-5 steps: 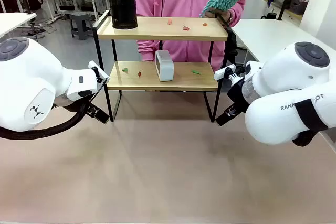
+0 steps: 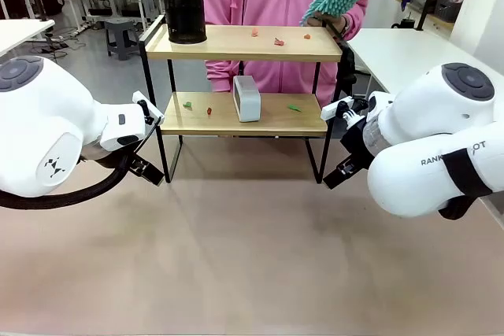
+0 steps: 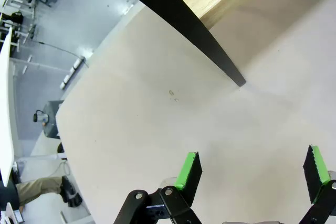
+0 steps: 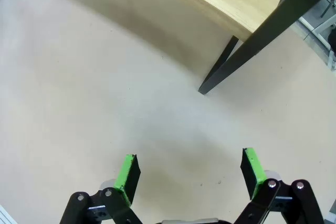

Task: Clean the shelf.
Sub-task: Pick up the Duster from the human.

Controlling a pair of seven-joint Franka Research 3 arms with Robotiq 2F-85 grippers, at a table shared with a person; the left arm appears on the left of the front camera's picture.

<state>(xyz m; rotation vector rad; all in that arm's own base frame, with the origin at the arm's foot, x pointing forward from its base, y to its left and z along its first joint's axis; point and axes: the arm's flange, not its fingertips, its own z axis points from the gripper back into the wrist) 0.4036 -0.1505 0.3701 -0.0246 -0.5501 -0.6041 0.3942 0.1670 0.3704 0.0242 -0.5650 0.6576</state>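
Shelf stands at the far middle of the desk: two light wooden boards in a thin black frame. Its upper board carries a black can, its lower one a grey box; small scraps lie on both. Left pincer and right pincer are open and empty, near its front legs.

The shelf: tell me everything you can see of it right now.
The shelf is a small two-tier rack: two light wooden boards in a thin black frame, standing upright on four legs on the table. A black canister and reddish scraps sit on top. A grey box and green and red scraps sit below.
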